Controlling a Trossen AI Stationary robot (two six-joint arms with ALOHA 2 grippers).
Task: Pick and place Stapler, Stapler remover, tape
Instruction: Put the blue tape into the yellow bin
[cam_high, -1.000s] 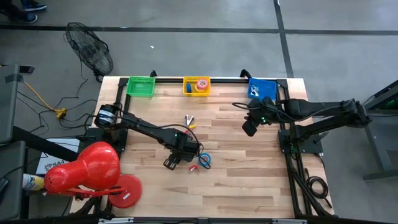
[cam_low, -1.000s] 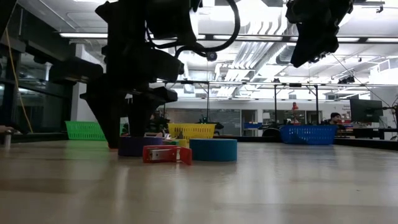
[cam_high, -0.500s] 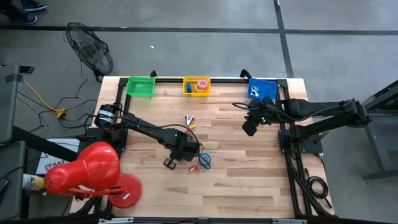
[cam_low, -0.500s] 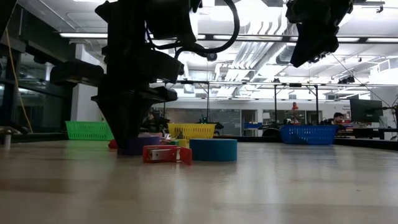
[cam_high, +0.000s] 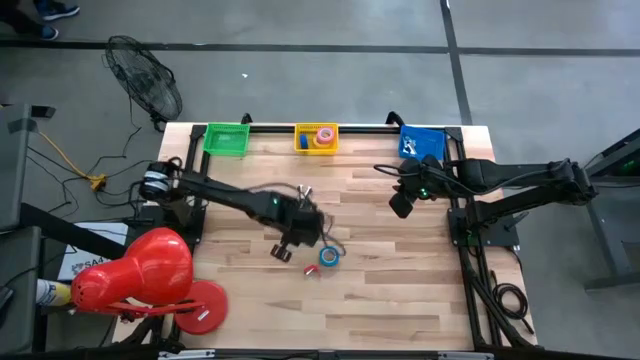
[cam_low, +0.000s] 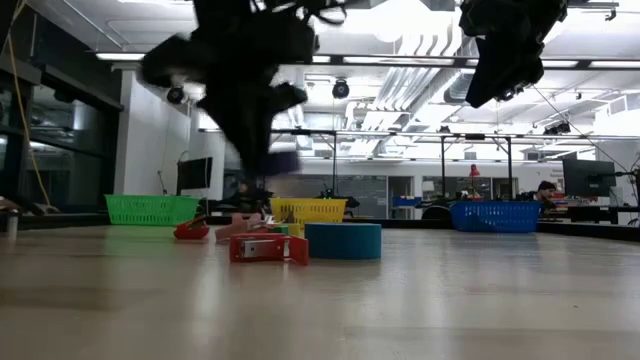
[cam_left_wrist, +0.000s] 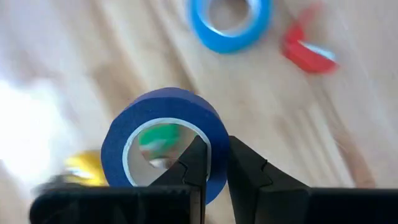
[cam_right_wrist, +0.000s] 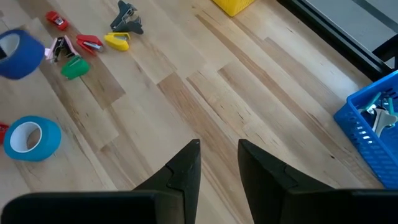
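My left gripper (cam_high: 300, 232) is shut on a purple-blue tape roll (cam_left_wrist: 165, 140), held up over the middle of the table; the roll also shows in the right wrist view (cam_right_wrist: 15, 45). Below it, a light blue tape roll (cam_high: 328, 257) lies flat on the wood next to a small red stapler (cam_high: 310, 270). A cluster of small red, yellow and green staplers (cam_right_wrist: 90, 46) and a grey staple remover (cam_right_wrist: 127, 15) lies farther back. My right gripper (cam_high: 400, 205) hangs above the table's right side, narrowly open with nothing between its fingers. My left gripper pinches the wall of the purple-blue roll (cam_left_wrist: 214, 155), with one finger (cam_left_wrist: 194, 163) inside the ring's hole and the other (cam_left_wrist: 244, 171) outside. The fingers come from above, pointing down. The roll is lifted clear of the table, lying about level in the hold.
Three baskets stand along the far edge: green (cam_high: 226, 138), yellow (cam_high: 316, 137) with tape rolls in it, and blue (cam_high: 421, 141) with items in it. A red object (cam_high: 140, 275) sits off the table's near left corner. Bare wood lies toward the near edge.
My left gripper has shut on the purple-blue roll, which lay on the table, then gone up and a little toward the far edge with it. The roll is now lifted clear; the light blue roll and the red stapler have stayed on the table.
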